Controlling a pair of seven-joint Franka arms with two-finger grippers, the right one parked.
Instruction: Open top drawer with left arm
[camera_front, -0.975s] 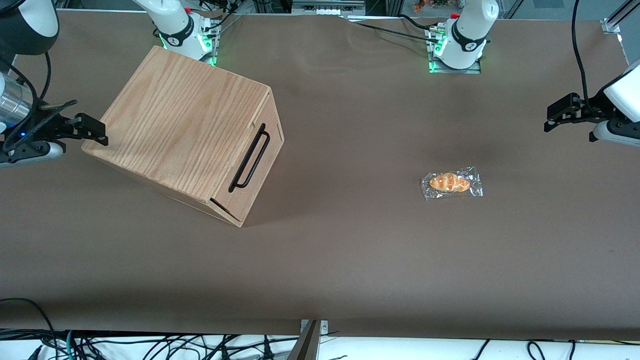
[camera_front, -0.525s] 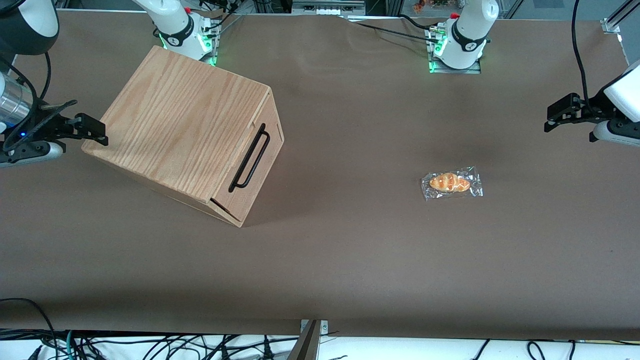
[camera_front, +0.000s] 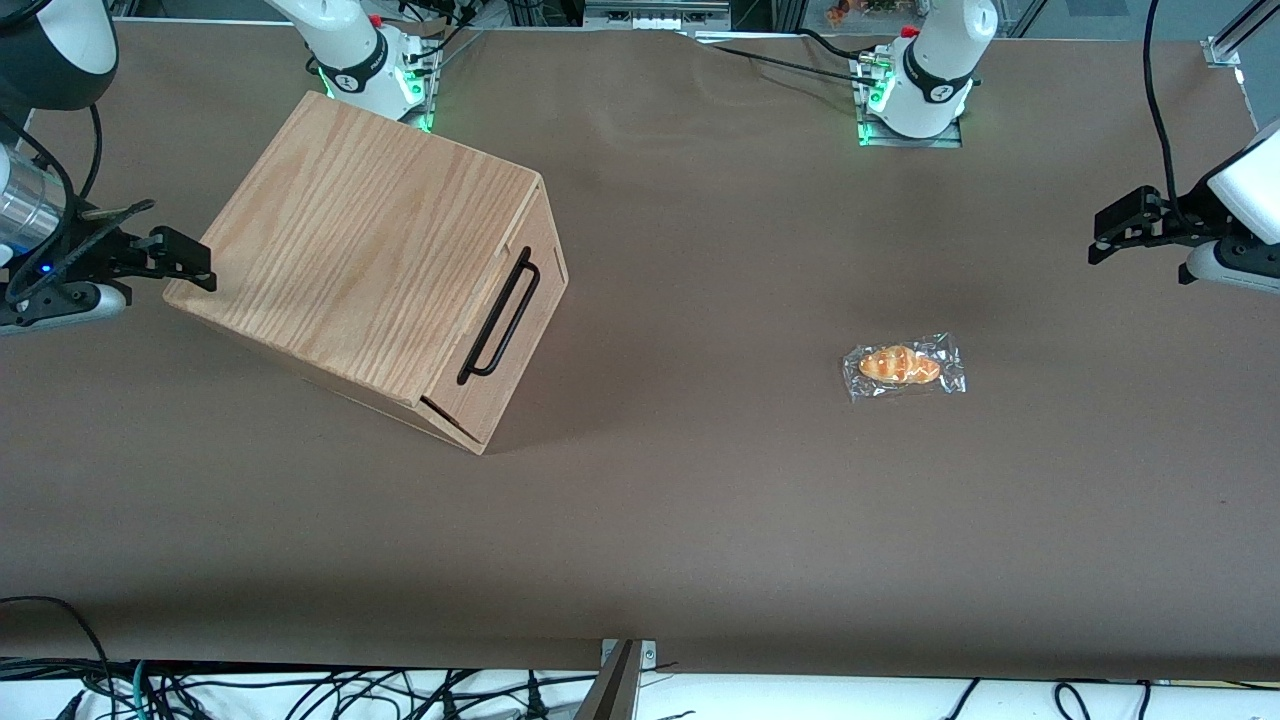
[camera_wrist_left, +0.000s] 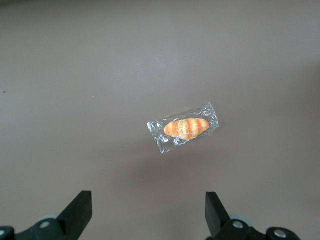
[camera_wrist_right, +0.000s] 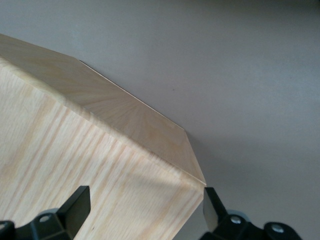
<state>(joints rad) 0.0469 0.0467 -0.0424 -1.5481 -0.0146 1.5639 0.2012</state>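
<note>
Left arm (camera_front: 1240, 215) sits at the working arm's end of the desk (camera_front: 700, 520), raised above the surface. Its gripper (camera_front: 1125, 235) holds nothing; the wrist view shows the two fingertips (camera_wrist_left: 80, 207) spread wide with a wrapped bread roll on the desk below them.

Top drawer (camera_front: 515, 330) is shut, flush in the cabinet (camera_front: 370, 265), which stands toward the parked arm's end of the desk, well apart from the gripper. On the front view's clock face the drawer lies at roughly 9 o'clock from the gripper, a touch lower, so about half the desk must be crossed.

The cabinet is skewed on the desk: the drawer front faces about 4 o'clock in the front view, toward the working arm's end and slightly toward the camera. The black bar handle (camera_front: 500, 315) runs along that face, its long axis from about 1 o'clock to 7 o'clock.

Judgement: fingers will need to straddle the bar across this axis, and the pull should go along 4 o'clock, square to the drawer front, not straight across the desk.

A wrapped bread roll (camera_front: 903, 365) lies on the desk between gripper and cabinet, nearer the gripper and slightly nearer the front camera; it is directly under the wrist camera (camera_wrist_left: 185, 129). A raised sweep should pass above it
</note>
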